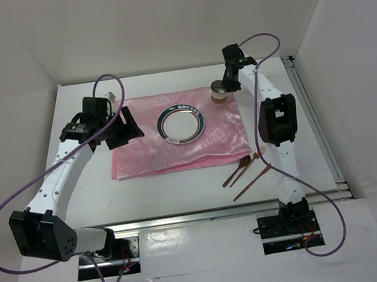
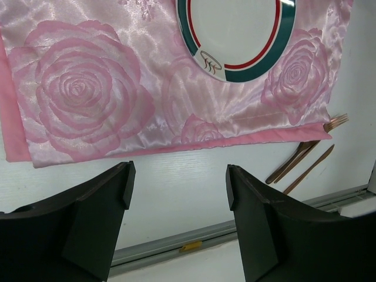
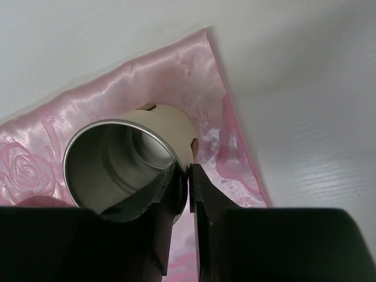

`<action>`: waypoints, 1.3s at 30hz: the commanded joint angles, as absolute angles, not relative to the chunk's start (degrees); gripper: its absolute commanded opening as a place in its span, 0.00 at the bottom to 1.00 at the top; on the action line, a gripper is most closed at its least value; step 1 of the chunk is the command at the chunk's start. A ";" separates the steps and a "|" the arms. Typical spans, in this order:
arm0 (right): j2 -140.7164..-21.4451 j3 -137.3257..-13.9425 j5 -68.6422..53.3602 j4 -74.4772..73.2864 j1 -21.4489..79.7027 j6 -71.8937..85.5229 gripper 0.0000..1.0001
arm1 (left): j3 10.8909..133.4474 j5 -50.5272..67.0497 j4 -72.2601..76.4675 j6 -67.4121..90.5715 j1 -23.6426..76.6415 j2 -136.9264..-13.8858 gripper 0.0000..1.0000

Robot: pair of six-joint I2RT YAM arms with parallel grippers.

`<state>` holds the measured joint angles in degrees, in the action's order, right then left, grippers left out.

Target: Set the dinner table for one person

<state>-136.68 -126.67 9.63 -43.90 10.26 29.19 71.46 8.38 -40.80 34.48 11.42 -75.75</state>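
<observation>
— Noting the right gripper (image 3: 187, 174) first: we find it pinched on the cup (image 3: 117, 158) wall, one finger inside the rim. The cup sits at the cloth's (image 1: 149, 153) far right corner, beyond the plate (image 1: 182, 124).
— A drinking spot, we judge. And the left gripper (image 2: 179, 182)?
— Wide, empty, over the table (image 1: 181, 190) underlying everything. The cutlery (image 1: 247, 171) lies off the cloth, unplaced.

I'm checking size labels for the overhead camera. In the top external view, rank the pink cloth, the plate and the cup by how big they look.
Largest to smallest:
1. pink cloth, by far the widest
2. plate
3. cup, clearly smallest
</observation>
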 commanded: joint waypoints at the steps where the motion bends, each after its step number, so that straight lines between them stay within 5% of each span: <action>1: -136.85 -129.02 9.23 -43.77 10.46 29.97 0.25 | 71.54 10.98 -39.46 32.35 11.16 -74.18 0.80; 3: -136.15 -128.50 8.70 -43.77 10.98 29.97 0.55 | 72.16 11.51 -40.07 31.73 11.16 -74.88 0.80; 6: -133.43 -128.50 8.70 -43.77 10.99 29.44 0.71 | 72.69 12.65 -40.08 31.73 12.21 -76.02 0.78; 8: -129.84 -128.50 9.32 -43.77 10.99 28.92 0.80 | 72.69 13.79 -39.38 30.42 13.17 -76.03 0.64; 17: -104.79 -104.00 10.37 -37.53 9.50 28.92 0.83 | 76.54 15.56 -38.75 24.81 27.91 -81.64 0.64; 28: -76.22 -67.63 6.86 -36.84 -2.89 31.55 0.83 | 92.09 10.11 -35.60 21.71 54.48 -106.24 0.64; 39: -71.10 -61.52 4.83 -37.88 -7.12 32.08 0.83 | 99.93 1.15 -32.79 24.34 59.77 -122.51 0.65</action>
<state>-73.10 -60.90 5.30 -38.57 -6.81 31.64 98.06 4.51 -34.74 22.96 60.20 -121.36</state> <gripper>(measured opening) 0.828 0.659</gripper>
